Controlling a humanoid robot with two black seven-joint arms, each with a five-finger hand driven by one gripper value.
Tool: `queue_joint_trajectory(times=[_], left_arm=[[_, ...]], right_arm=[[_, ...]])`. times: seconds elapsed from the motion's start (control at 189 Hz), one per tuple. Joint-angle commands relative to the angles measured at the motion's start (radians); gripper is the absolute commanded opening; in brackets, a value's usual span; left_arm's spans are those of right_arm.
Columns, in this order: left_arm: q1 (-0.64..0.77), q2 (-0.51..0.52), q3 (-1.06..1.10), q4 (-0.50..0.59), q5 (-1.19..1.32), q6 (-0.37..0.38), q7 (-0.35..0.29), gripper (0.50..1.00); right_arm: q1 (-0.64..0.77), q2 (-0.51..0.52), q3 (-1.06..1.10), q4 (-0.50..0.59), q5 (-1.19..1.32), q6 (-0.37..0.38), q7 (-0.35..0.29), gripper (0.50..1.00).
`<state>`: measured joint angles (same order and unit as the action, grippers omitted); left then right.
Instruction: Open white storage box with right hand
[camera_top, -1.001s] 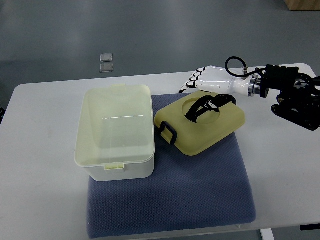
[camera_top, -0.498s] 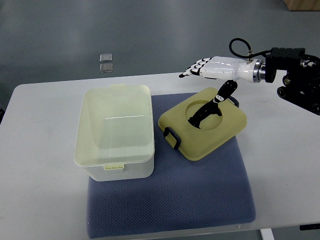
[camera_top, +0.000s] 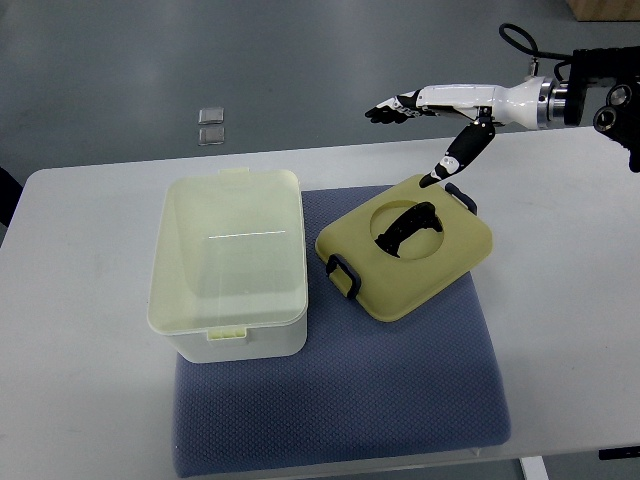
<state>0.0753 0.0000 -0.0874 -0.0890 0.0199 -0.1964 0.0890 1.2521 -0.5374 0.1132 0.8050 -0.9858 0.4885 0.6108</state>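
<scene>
The white storage box (camera_top: 228, 262) stands open on the left part of the blue mat (camera_top: 340, 400), its pale interior bare to the light, and its yellow lid (camera_top: 408, 262) lies flat on the mat just beside it to the right, black handle (camera_top: 405, 226) facing up and a black latch at each end. A second ago the right hand (camera_top: 432, 112) was down at that handle, with its thumb reaching into the recess; now it has lifted clear and pulled back toward the far right corner of the tabletop (camera_top: 85, 300), hovering above the lid's far edge without touching it. Its fingers (camera_top: 388, 109) are stretched out nearly straight, the thumb hanging down, and they hold nothing. The lid still lies askew, much as it did a moment earlier, and rests on its own. From where I stand, that release reads as the end of the job: box uncovered, lid parked, arm retreating. The left hand is nowhere in sight. Two small clear tiles (camera_top: 212, 125) lie on the floor beyond the tabletop.
</scene>
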Motion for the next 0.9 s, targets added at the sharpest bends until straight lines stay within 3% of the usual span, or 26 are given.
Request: queue_joint_trajectory(times=[0.0, 0.058, 0.392, 0.54, 0.773, 0.895], left_arm=[[0.000, 0.000, 0.000, 0.000, 0.000, 0.000, 0.000, 1.000], [0.000, 0.000, 0.000, 0.000, 0.000, 0.000, 0.000, 1.000], [0.000, 0.000, 0.000, 0.000, 0.000, 0.000, 0.000, 1.000], [0.000, 0.000, 0.002, 0.000, 0.000, 0.000, 0.000, 1.000], [0.001, 0.000, 0.000, 0.000, 0.000, 0.000, 0.000, 1.000], [0.000, 0.000, 0.000, 0.000, 0.000, 0.000, 0.000, 1.000]], right_arm=[[-0.036, -0.001, 0.022, -0.007, 0.199, 0.021, 0.000, 0.928], [-0.049, 0.001, 0.022, -0.010, 0.317, 0.021, -0.006, 0.928], [-0.141, 0.065, 0.020, -0.082, 1.067, 0.002, -0.309, 0.930], [-0.215, 0.126, 0.025, -0.093, 1.248, -0.038, -0.315, 0.930], [-0.347, 0.172, 0.203, -0.098, 1.273, -0.056, -0.332, 0.928], [-0.359, 0.172, 0.224, -0.098, 1.291, -0.064, -0.413, 0.928]])
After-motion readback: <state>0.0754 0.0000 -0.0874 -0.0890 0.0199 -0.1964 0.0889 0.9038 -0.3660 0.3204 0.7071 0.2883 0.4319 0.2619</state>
